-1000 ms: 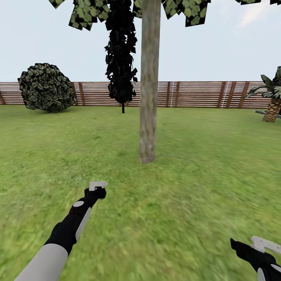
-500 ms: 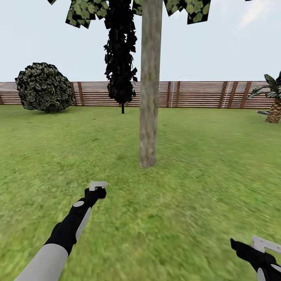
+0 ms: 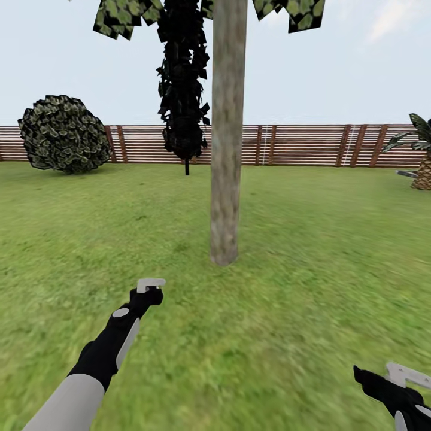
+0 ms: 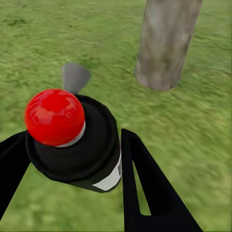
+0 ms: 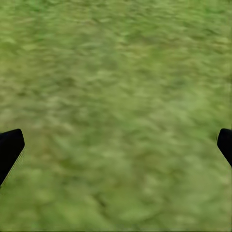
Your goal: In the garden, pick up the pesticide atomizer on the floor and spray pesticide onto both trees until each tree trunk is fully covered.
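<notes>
Left gripper: extended forward and low over lawn, fingers clamped on atomizer, black body, red cap. Trunk: upright just ahead, slightly right of that gripper, path between unobstructed. Right gripper: low over grass, fingers spread, nothing held. Beyond trunk: dark conifer, shrub, fence, palm.

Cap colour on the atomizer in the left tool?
Glossy red, a round ball cap atop the black cylindrical pesticide atomizer; clearest in the left wrist view.
</notes>
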Tool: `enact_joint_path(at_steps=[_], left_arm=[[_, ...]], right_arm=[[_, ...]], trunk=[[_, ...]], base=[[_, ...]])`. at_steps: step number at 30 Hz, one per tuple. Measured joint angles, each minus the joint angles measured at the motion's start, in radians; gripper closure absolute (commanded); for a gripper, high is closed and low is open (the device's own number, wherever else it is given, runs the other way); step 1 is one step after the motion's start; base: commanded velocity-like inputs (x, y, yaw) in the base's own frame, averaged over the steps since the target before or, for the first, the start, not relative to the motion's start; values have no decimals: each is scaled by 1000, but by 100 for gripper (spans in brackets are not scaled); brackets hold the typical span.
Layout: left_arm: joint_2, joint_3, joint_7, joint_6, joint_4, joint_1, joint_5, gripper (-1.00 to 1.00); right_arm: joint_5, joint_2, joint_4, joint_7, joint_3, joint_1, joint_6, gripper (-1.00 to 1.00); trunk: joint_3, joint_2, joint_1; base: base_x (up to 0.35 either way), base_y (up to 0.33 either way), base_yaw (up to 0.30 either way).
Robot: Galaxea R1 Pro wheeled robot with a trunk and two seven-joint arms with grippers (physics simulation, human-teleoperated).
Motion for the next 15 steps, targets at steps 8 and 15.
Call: enact_joint_path(at_steps=[8,15], left_arm=[[0,0,0,0,0,0,0,100],[0,0,0,0,0,0,0,100]], right_arm=[[0,0,0,0,0,0,0,-100],[0,0,0,0,0,0,0,-100]], trunk=[[0,0,0],[0,0,0]], base=[[328,-102,0],[325,-111,0]])
